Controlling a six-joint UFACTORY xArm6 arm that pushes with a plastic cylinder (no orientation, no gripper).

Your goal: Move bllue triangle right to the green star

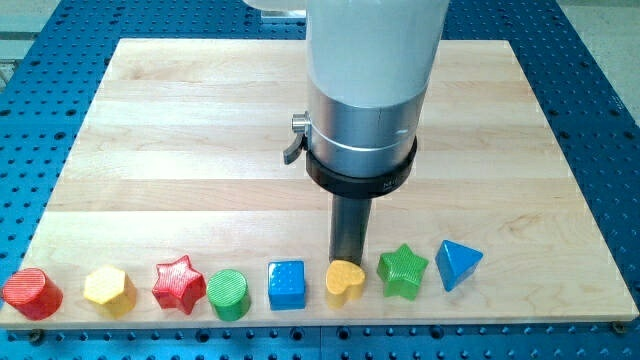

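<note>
Blocks sit in one row along the 6 o'clock edge of the wooden surface (200, 150), eight in all. From 9 o'clock toward 3 o'clock: red cylinder (32, 293), yellow hexagon (109, 290), red star (179, 284), green cylinder (229, 294), blue cube (286, 284), yellow heart (345, 282), green star (402, 271), blue triangle (458, 264).

Blue triangle is the last block in the row, just beside the green star on its 3 o'clock side and slightly toward 12; a narrow gap shows between them, so they look apart, not touching. Green star stands just at 3 o'clock of the yellow heart, close but with a sliver of wood between.

Arm comes down from 12 o'clock: broad white housing (375, 45), then a silver collar (360, 125) with a black ring under it, then the dark rod. My tip (348, 262) ends right at the 12 o'clock edge of the yellow heart; whether it touches the heart or stops just short, I cannot tell, since the heart's top edge covers the very end. Tip is at about 9 o'clock of the green star, near it, and well apart from the blue triangle, with the star between them.

No jaws on this rig, only the rod, so apart or together does not apply.

Blue perforated table (600, 120) frames the wooden surface on all sides.
</note>
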